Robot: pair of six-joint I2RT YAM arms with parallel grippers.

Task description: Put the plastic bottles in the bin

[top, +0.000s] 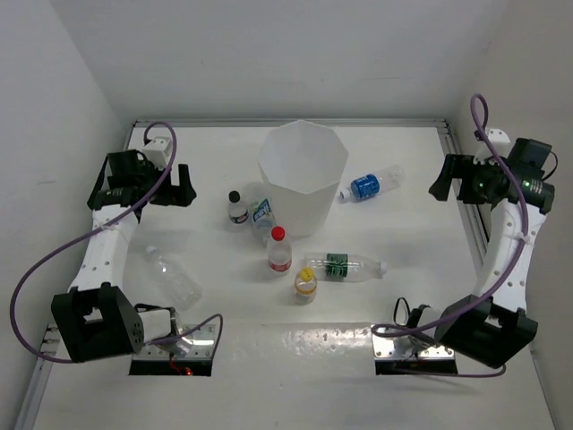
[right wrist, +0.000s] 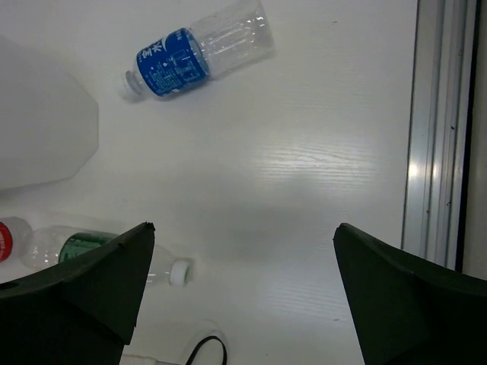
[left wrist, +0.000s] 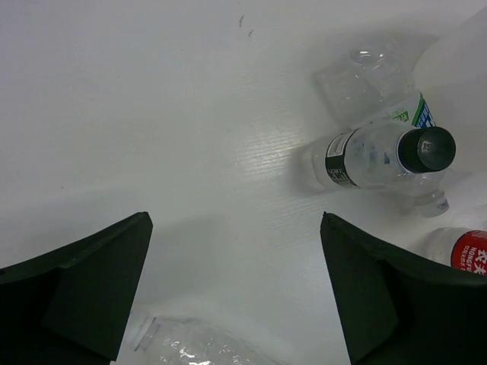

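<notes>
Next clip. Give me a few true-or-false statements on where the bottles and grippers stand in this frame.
1. The left gripper and the right gripper are both open and empty. True.
2. The red-capped bottle lies on its side. False: it stands upright.
3. The green-labelled bottle lies on the table. True.
4. The yellow-capped bottle is in the bin. False: it stands on the table, nearer the arms.
5. The black-capped bottle stands left of the bin. True.

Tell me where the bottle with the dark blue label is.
Top view: the bottle lies on its side just right of the bin, neck toward it, close but not touching.
</notes>
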